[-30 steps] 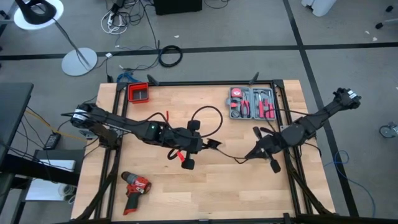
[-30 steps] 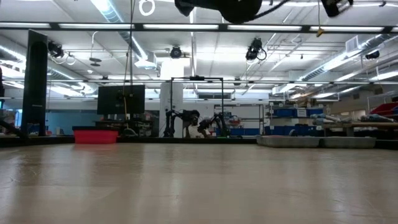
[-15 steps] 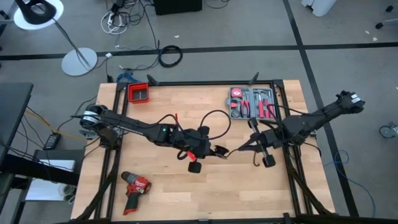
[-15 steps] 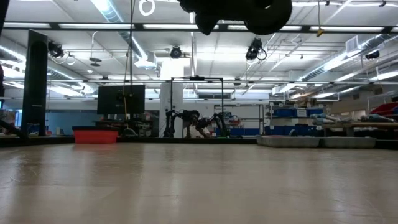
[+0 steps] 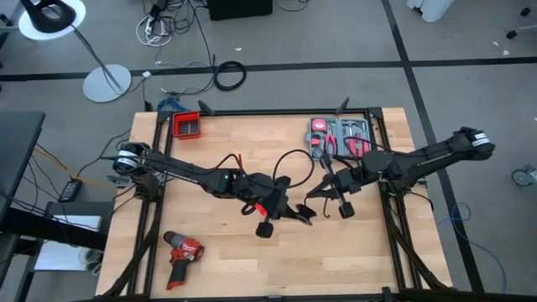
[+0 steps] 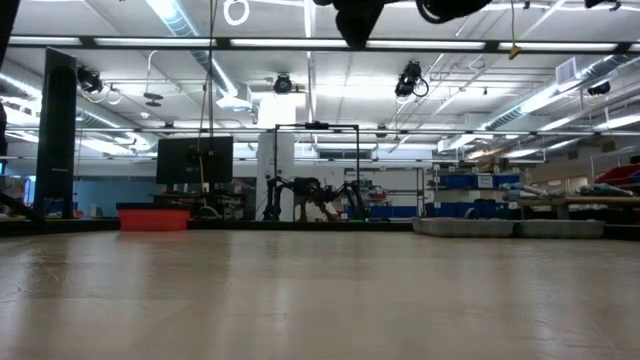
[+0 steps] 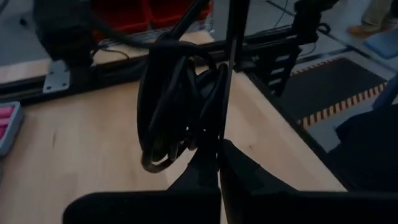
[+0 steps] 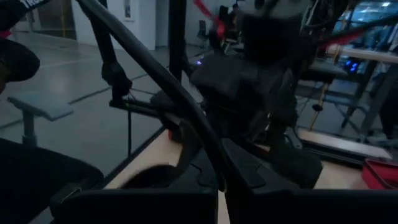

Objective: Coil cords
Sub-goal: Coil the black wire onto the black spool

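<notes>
While both arms meet over the middle of the pale wooden table (image 5: 336, 260), the left pincer (image 5: 295, 213) is clenched on the thin black cord (image 5: 289, 158), and the right pincer (image 5: 314, 193), just beside it, is clamped on the same cord. From them the cord loops up and away above the table. Beyond the right pincer lies a grey tool tray (image 5: 339, 138); beyond the left arm sit a red bin (image 5: 187, 125) and a red drill (image 5: 182, 252). Around the table spreads grey floor (image 5: 470, 50) with a lamp base (image 5: 106, 83).
</notes>
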Robot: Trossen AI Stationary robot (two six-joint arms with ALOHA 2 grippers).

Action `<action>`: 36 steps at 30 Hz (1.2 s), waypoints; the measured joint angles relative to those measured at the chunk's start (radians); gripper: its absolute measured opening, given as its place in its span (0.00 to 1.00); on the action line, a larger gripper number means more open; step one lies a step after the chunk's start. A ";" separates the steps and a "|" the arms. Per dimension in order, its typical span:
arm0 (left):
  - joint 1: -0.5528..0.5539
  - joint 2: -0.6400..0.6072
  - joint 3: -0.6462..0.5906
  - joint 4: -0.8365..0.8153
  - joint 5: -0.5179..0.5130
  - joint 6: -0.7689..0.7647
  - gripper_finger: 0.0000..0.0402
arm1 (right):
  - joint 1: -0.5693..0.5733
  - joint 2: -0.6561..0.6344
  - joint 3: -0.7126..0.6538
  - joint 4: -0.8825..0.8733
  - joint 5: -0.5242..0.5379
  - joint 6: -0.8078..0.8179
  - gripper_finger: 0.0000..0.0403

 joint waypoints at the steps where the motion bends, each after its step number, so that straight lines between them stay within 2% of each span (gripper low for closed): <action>1: 0.000 0.000 0.000 0.006 0.005 0.001 0.00 | -0.009 0.016 0.000 0.003 -0.019 0.005 0.01; 9: 0.000 -0.001 0.000 0.058 0.078 0.009 0.00 | -0.068 0.121 0.000 0.143 -0.169 0.008 0.01; 17: 0.000 -0.001 0.000 0.100 0.123 0.067 0.00 | -0.113 0.219 0.000 0.174 -0.265 0.074 0.04; 21: 0.000 -0.001 0.000 0.108 0.123 0.100 0.00 | -0.113 0.255 0.000 0.187 -0.272 0.113 0.06; 30: 0.000 -0.002 0.002 0.111 0.120 0.136 0.00 | -0.101 0.252 -0.007 0.092 -0.282 0.219 0.14; 36: -0.001 -0.014 0.002 0.118 0.109 0.146 0.00 | -0.069 0.255 -0.062 0.090 -0.258 0.306 0.19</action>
